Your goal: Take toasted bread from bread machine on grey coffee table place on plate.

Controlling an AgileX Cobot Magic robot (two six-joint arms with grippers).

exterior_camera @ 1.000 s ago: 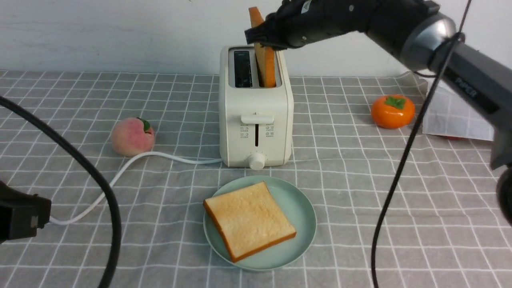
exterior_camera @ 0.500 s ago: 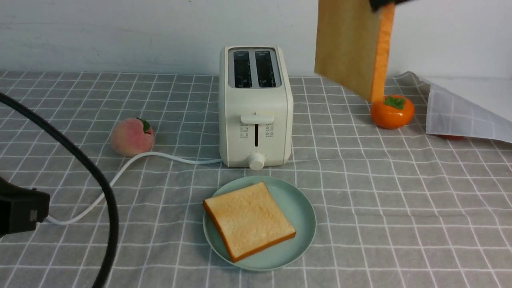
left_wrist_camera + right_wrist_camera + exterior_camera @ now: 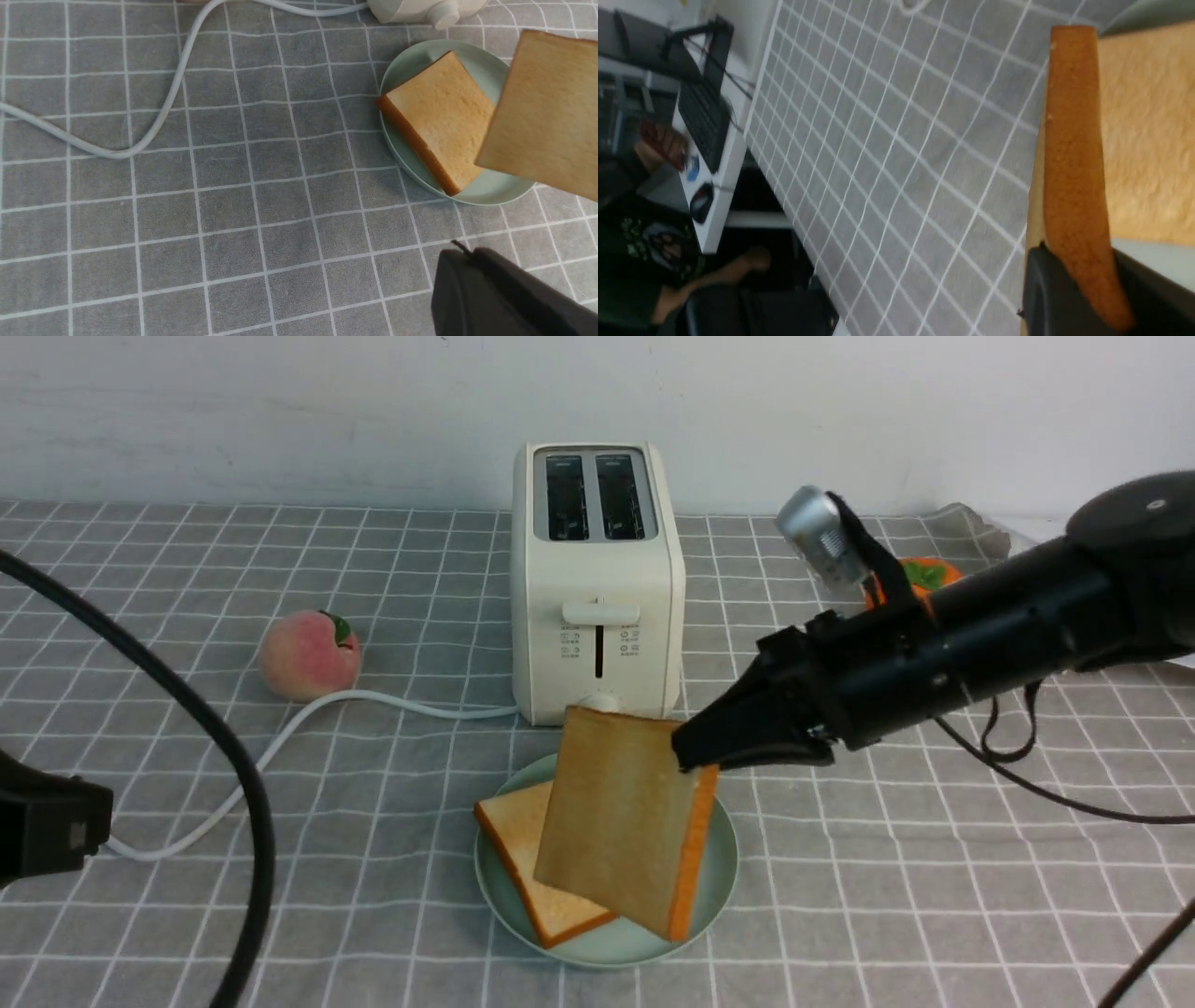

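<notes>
Right arm reaches in from the right edge, sloping down and leftward to mid-scene, right claw (image 3: 695,747) low over the near-middle of the counter (image 3: 896,896), clamped on a slice of toast (image 3: 621,812), wrist tilted. Left arm mostly out of frame, only left claw (image 3: 47,817) end showing at near left edge, closed and empty.

Behind everything I had plain pale wall (image 3: 280,420), faint marks on it, light soft and even. In right wrist view I saw white desk (image 3: 731,186) off to one side, with black keyboard (image 3: 704,119) and dark mouse (image 3: 701,203) on it.
</notes>
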